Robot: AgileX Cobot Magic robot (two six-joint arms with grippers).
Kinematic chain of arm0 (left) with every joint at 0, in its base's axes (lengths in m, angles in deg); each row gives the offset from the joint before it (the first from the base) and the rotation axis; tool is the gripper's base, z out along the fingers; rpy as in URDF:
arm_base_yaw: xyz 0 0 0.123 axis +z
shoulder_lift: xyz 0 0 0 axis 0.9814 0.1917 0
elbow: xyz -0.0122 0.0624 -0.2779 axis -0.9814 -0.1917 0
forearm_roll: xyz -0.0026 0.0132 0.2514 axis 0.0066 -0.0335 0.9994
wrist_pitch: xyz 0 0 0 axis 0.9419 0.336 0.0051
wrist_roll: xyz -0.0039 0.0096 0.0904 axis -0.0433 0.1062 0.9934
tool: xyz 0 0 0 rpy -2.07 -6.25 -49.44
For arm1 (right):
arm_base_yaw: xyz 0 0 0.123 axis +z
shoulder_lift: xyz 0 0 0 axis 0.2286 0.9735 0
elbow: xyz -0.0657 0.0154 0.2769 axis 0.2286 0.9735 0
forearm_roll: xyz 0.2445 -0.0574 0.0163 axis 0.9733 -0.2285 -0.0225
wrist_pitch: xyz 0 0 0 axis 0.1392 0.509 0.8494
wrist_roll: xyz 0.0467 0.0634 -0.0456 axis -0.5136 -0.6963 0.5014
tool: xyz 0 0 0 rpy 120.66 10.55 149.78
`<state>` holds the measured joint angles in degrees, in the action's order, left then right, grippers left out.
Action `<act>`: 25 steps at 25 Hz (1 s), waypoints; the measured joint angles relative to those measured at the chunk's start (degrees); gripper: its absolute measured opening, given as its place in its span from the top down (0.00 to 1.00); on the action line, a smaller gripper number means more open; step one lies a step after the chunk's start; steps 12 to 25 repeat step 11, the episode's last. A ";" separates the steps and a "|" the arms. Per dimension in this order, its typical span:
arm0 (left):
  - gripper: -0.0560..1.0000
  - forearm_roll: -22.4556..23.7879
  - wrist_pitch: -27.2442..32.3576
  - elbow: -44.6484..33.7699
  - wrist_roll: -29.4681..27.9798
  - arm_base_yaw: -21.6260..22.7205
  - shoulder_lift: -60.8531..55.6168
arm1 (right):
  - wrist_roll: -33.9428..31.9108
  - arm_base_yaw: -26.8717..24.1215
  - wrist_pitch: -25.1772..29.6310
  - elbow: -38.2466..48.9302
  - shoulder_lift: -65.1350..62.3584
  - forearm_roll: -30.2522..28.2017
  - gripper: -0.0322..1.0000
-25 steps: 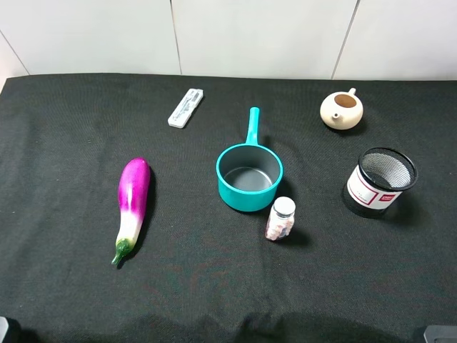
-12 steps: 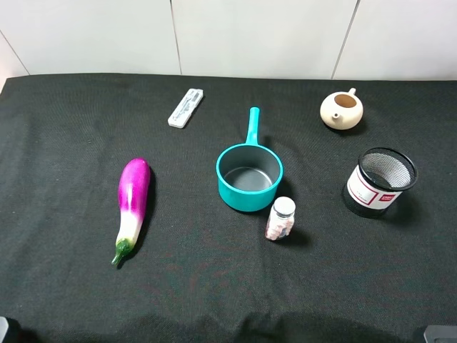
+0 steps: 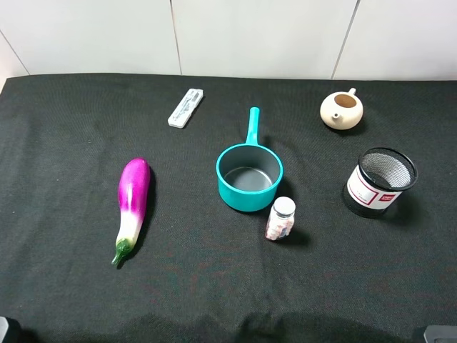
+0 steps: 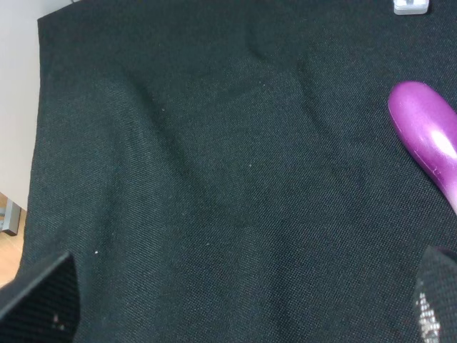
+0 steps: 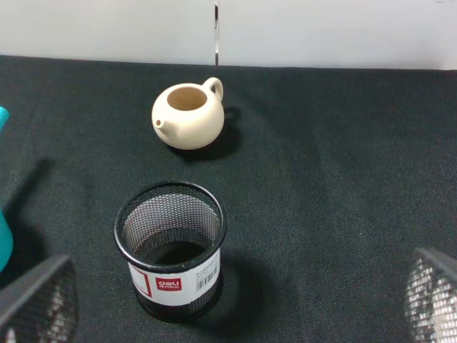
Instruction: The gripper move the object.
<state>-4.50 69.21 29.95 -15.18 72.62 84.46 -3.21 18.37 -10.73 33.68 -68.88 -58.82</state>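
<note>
The small teal saucepan (image 3: 249, 177) stands upright in the middle of the black cloth, grey inside showing, its long handle pointing to the far side. Only a teal sliver of it (image 5: 3, 243) shows at the edge of the right wrist view. My left gripper (image 4: 235, 307) is open and empty over bare cloth at the near left, its fingertips (image 4: 39, 304) wide apart. My right gripper (image 5: 232, 300) is open and empty at the near right, short of the mesh cup. Both are far from the saucepan.
A small bottle (image 3: 280, 219) stands right beside the pan's near right. A purple eggplant (image 3: 133, 204) lies to its left. A white flat device (image 3: 186, 108) lies far left. A cream teapot (image 3: 341, 110) and a black mesh cup (image 3: 380, 182) are on the right.
</note>
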 joint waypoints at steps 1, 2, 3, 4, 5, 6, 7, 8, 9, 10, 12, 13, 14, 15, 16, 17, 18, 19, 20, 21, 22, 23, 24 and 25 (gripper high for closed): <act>0.01 0.00 0.00 0.00 0.00 0.00 0.00 | 0.00 0.00 0.00 0.00 0.00 0.00 0.30; 0.01 0.00 0.00 0.00 0.00 0.00 0.00 | 0.00 0.00 0.00 0.00 0.00 0.00 0.30; 0.01 0.00 0.00 0.00 0.00 0.00 0.00 | 0.00 0.00 0.00 0.00 0.00 0.00 0.30; 0.01 0.00 0.00 0.00 0.00 0.00 0.00 | 0.00 0.00 0.00 0.00 0.00 0.00 0.30; 0.01 0.00 0.00 0.00 0.00 0.00 0.00 | 0.00 0.00 0.00 0.00 0.00 0.00 0.30; 0.01 0.00 0.00 0.00 0.00 0.00 0.00 | 0.00 0.00 0.00 0.00 0.00 0.00 0.30; 0.01 0.00 0.00 0.00 0.00 0.00 0.00 | 0.00 0.00 0.00 0.00 0.00 0.00 0.30; 0.01 0.00 0.00 0.00 0.00 0.00 0.00 | 0.00 0.00 0.00 0.00 0.00 0.00 0.30; 0.01 0.00 0.00 0.00 0.00 0.00 0.00 | 0.00 0.00 0.00 0.00 0.00 0.00 0.30; 0.01 0.00 0.00 0.00 0.00 0.00 0.00 | 0.00 0.00 0.00 0.00 0.00 0.00 0.30; 0.01 0.00 0.00 0.00 0.00 0.00 0.00 | 0.00 0.00 0.00 0.00 0.00 0.00 0.30; 0.01 0.00 0.00 0.00 0.00 0.00 0.00 | 0.00 0.00 0.00 0.00 0.00 0.00 0.30; 0.01 0.00 0.00 0.00 0.00 0.00 0.00 | 0.00 0.00 0.00 0.00 0.00 0.00 0.30; 0.01 0.00 0.00 0.00 0.00 0.00 0.00 | 0.00 0.00 0.00 0.00 0.00 0.00 0.30; 0.01 0.00 0.00 0.00 0.00 0.00 0.00 | 0.00 0.00 0.00 0.00 0.00 0.00 0.30; 0.01 0.00 0.00 0.00 0.00 0.00 0.00 | 0.00 0.00 0.00 0.00 0.00 0.00 0.30; 0.01 0.00 0.00 0.00 0.00 0.00 0.00 | 0.00 0.00 0.00 0.00 0.00 0.00 0.30; 0.01 0.00 0.00 0.00 0.00 0.00 0.00 | 0.00 0.00 0.00 0.00 0.00 0.00 0.30; 0.01 0.00 0.00 0.00 0.00 0.00 0.00 | 0.00 0.00 0.00 0.00 0.00 0.00 0.30; 0.01 0.00 0.00 0.00 0.00 0.00 0.00 | 0.00 0.00 0.00 0.00 0.00 0.00 0.30; 0.01 0.00 0.00 0.00 0.00 0.00 0.00 | 0.00 0.00 0.00 0.00 0.00 0.00 0.30; 0.01 0.00 0.00 0.00 0.00 0.00 0.00 | 0.00 0.00 0.00 0.00 0.00 0.00 0.30; 0.01 0.00 0.00 0.00 0.00 0.00 0.00 | 0.00 0.00 0.00 0.00 0.00 0.00 0.30; 0.01 0.00 0.00 0.00 0.00 0.00 0.00 | 0.00 0.00 0.00 0.00 0.00 0.00 0.30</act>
